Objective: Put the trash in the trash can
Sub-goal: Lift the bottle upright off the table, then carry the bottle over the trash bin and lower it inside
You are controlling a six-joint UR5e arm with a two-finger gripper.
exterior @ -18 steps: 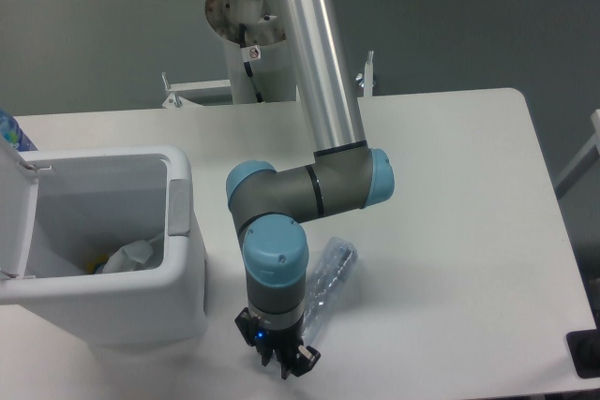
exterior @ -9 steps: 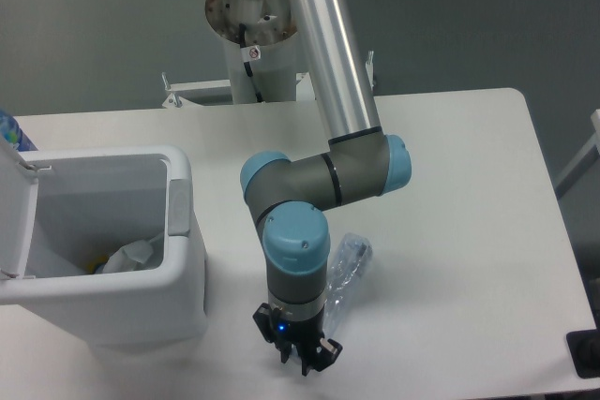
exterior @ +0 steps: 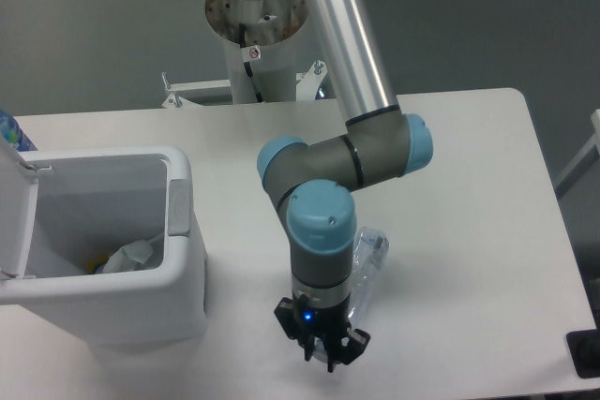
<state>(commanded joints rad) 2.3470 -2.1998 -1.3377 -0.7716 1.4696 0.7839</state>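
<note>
The gripper [exterior: 323,355] is hanging low over the tabletop [exterior: 469,194], its jaws clenched on the squashed bottle [exterior: 368,259], while the trash can [exterior: 178,231] is standing open well aside to receive it.

White table [exterior: 469,185] with rounded corners, seen from above. The white trash can [exterior: 183,269], lid open, is set on its left part. A squashed clear plastic bottle [exterior: 368,259] is held in the gripper above the table right of the can, partly hidden by the arm.
</note>
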